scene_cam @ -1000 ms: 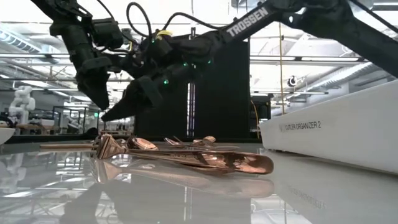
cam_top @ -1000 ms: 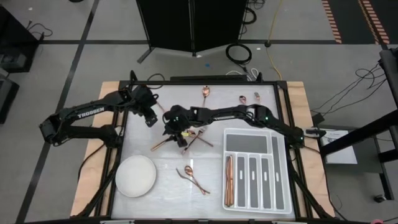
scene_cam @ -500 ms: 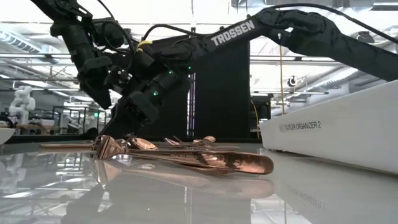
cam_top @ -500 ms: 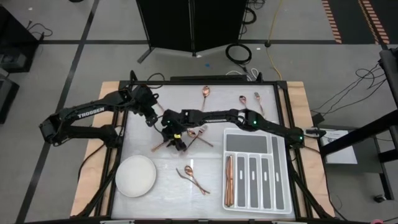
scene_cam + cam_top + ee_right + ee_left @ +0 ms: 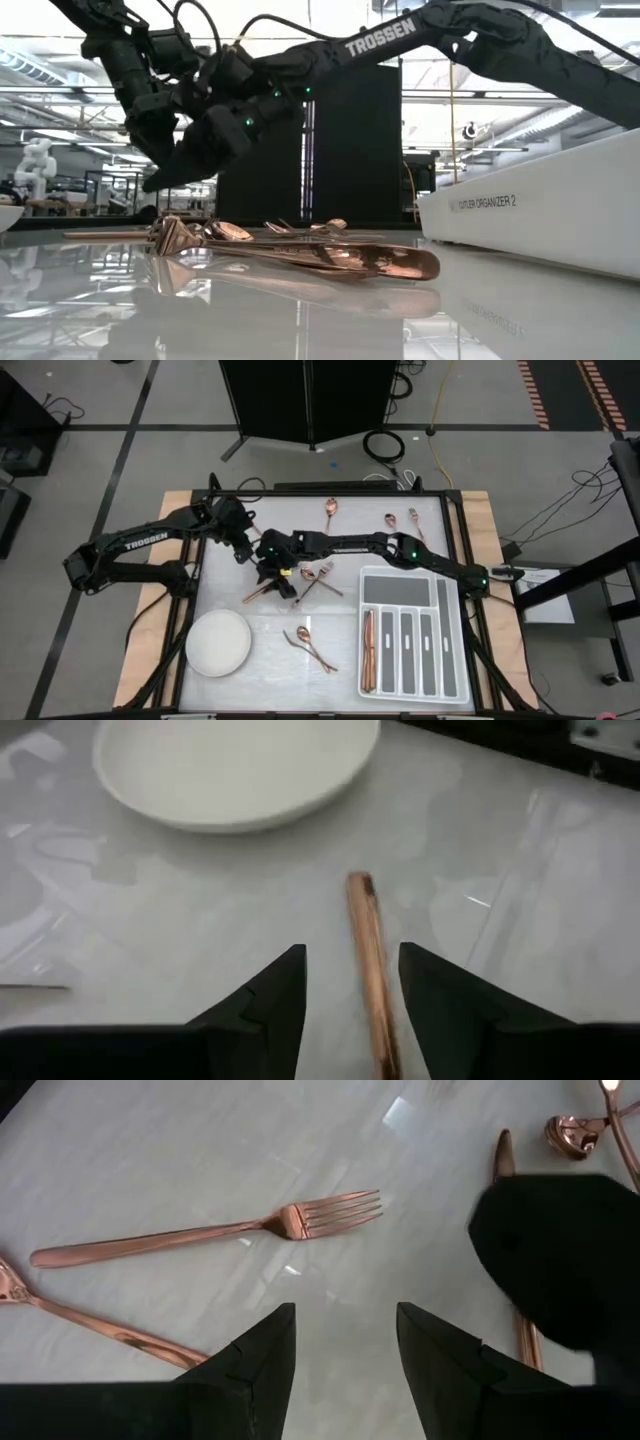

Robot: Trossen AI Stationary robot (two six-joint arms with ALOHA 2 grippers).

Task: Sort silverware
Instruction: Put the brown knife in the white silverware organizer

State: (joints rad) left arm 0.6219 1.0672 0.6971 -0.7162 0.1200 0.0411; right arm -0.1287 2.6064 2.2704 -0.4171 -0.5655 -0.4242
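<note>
Hovering over the cluster of silverware at mid-table, the right gripper has its fingers spread on either side of one copper handle, whose long axis runs straight away between them toward the white bowl; its near end is cut off, so fork or knife is unclear. Just left and farther back, the left gripper hangs spread and empty above a fork lying crosswise, partly hidden by the other arm.
</note>
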